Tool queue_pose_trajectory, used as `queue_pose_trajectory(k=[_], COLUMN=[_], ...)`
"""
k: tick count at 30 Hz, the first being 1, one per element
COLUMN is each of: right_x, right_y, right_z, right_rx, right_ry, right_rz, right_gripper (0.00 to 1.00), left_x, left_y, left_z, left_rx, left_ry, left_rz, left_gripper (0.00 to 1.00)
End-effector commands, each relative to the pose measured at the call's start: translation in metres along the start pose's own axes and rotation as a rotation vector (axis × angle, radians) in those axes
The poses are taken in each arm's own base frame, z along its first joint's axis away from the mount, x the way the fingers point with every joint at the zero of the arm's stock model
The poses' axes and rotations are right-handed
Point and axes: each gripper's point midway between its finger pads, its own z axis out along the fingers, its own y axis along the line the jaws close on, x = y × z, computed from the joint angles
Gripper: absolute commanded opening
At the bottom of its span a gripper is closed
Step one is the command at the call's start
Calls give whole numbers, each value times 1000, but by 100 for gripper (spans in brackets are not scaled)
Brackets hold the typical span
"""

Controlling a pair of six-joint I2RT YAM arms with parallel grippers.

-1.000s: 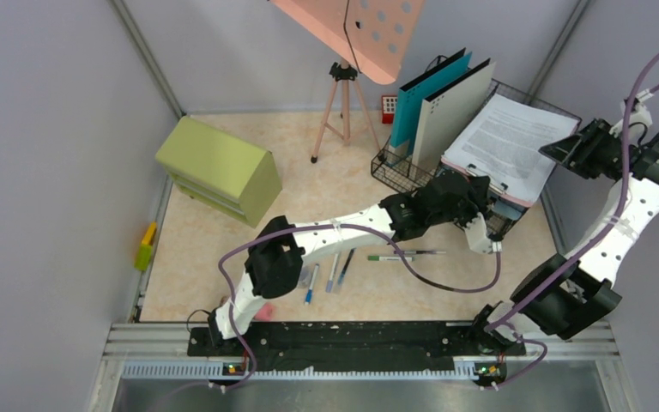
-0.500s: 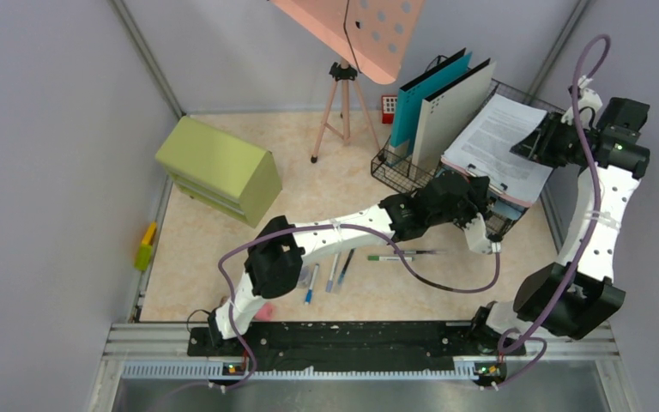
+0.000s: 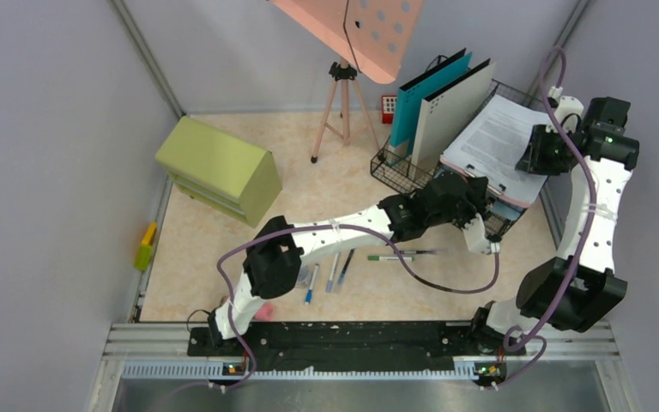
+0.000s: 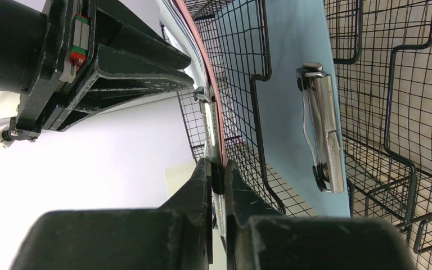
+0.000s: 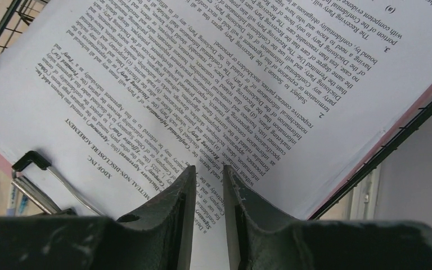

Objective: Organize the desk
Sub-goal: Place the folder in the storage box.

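The desk [image 3: 326, 172] is the pale marbled tabletop. A pink clipboard with a printed sheet [image 3: 502, 142] leans over the black wire basket [image 3: 395, 172] at the back right. My left gripper [image 3: 478, 199] is shut on the clipboard's lower edge; the left wrist view shows its jaws [image 4: 217, 169] pinching the thin pink board [image 4: 216, 112] by its metal clip. My right gripper [image 3: 534, 159] hovers at the sheet's right side. In the right wrist view it [image 5: 209, 171] is narrowly open and empty over the printed sheet [image 5: 230, 73].
A blue clipboard [image 4: 292, 67] stands inside the basket. Teal [image 3: 425, 94] and grey [image 3: 450, 112] folders stand behind. Several pens [image 3: 395, 256] lie on the desk under the left arm. A green drawer cabinet [image 3: 219, 167] stands at the left, a tripod stand [image 3: 341, 103] at the back.
My right arm has come down a little and turned its gripper at the right side of the printed sheet. My left arm has held still on the clipboard.
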Motion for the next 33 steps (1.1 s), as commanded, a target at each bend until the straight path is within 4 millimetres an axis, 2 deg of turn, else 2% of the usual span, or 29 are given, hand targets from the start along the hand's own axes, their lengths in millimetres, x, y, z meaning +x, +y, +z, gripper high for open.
queue_pose_trajectory(k=[1, 14, 18, 22, 24, 33], right_x=[13, 28, 27, 13, 5, -50], right_y=[-17, -10, -10, -11, -10, 13], right_z=[-3, 13, 17, 13, 10, -21], right_rx=[78, 71, 76, 89, 87, 26], right_ry=[80, 175, 178, 144, 133, -18], right_rz=[-68, -158, -164, -165, -165, -164], right_gripper=[24, 21, 20, 20, 20, 27], left_x=[42, 50, 51, 52, 52, 54], left_y=[12, -15, -20, -16, -13, -23], left_z=[-28, -33, -33, -33, -33, -39], left_rx=[31, 74, 79, 58, 45, 31], left_ry=[152, 206, 214, 227, 234, 279], left_rz=[43, 74, 79, 49, 16, -186], left_gripper=[0, 1, 3, 11, 18, 47])
